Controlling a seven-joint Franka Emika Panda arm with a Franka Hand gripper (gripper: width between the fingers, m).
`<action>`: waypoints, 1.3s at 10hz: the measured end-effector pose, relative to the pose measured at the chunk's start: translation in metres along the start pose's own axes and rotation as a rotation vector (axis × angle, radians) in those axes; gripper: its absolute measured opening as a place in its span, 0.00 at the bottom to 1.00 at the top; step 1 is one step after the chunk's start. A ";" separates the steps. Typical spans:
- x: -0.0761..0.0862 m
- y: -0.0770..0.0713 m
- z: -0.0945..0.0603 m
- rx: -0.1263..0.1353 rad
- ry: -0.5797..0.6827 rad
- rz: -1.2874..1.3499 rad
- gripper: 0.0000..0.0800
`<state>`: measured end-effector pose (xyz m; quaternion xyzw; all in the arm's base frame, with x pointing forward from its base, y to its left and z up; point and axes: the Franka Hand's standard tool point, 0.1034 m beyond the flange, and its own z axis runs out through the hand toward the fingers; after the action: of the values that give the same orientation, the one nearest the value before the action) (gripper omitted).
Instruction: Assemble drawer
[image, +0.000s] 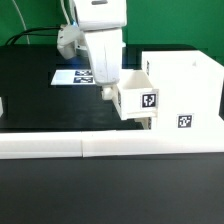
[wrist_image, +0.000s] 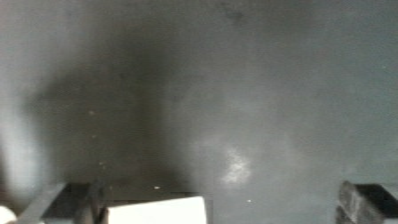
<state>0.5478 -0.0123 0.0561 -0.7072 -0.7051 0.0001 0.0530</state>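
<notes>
The drawer's tall white case (image: 183, 85) stands at the exterior view's right, with a square tag low on its front. A small white open-top tray (image: 137, 96) with its own tag sticks partly out of the case toward the exterior view's left. My gripper (image: 104, 92) hangs just beside the tray's outer end. In the wrist view the gripper (wrist_image: 222, 208) is open, its fingers (wrist_image: 80, 205) wide apart over the dark table. A white corner of the tray (wrist_image: 157, 212) lies between them, close to one finger. Nothing is held.
The marker board (image: 72, 76) lies flat on the black table behind the arm. A long low white border rail (image: 100, 148) runs along the front edge. A small white piece (image: 2, 105) shows at the exterior view's left edge.
</notes>
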 end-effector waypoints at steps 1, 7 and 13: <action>0.000 0.000 -0.001 0.001 0.000 0.004 0.81; -0.016 -0.002 -0.002 0.009 -0.005 -0.115 0.81; -0.013 -0.011 -0.001 0.008 -0.014 -0.143 0.81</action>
<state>0.5366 -0.0256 0.0567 -0.6548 -0.7540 0.0041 0.0509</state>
